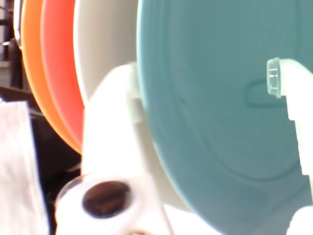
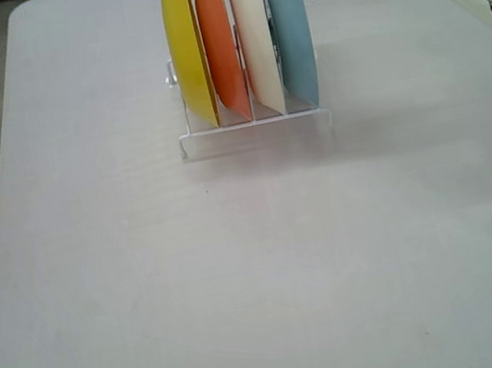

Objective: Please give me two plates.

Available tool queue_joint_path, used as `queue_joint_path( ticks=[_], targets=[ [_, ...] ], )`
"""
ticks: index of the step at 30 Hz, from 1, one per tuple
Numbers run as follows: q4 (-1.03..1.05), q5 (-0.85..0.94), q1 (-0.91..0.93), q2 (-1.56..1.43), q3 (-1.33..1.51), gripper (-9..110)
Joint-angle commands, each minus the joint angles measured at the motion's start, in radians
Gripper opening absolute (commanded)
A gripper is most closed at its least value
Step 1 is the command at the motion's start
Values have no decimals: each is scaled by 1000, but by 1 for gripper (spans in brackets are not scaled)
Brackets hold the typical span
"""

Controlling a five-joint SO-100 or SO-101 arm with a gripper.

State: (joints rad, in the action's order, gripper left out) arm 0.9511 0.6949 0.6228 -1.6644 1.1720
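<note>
While the open claw [image 1: 205, 90] straddles the blue plate [image 1: 215, 122], close squarely on its rim, sparing the cream plate [image 1: 100, 54].

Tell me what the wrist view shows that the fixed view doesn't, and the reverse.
Only the wrist view shows the gripper open, one finger behind the light blue plate, between it and the cream-white plate, the other finger in front of the blue plate. Only the fixed view shows the yellow plate, the white rack and the table. Both show the orange plate and the blue and cream plates standing on edge.
</note>
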Motion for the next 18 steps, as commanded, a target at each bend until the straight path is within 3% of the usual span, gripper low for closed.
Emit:
queue_joint_path(
  ticks=[1,5,18],
  targets=[
    [-12,-8,-11,-2,-80,13],
    [-6,-5,-25,14,-118,0],
    [337,-8,-21,51,-759,0]
  ],
)
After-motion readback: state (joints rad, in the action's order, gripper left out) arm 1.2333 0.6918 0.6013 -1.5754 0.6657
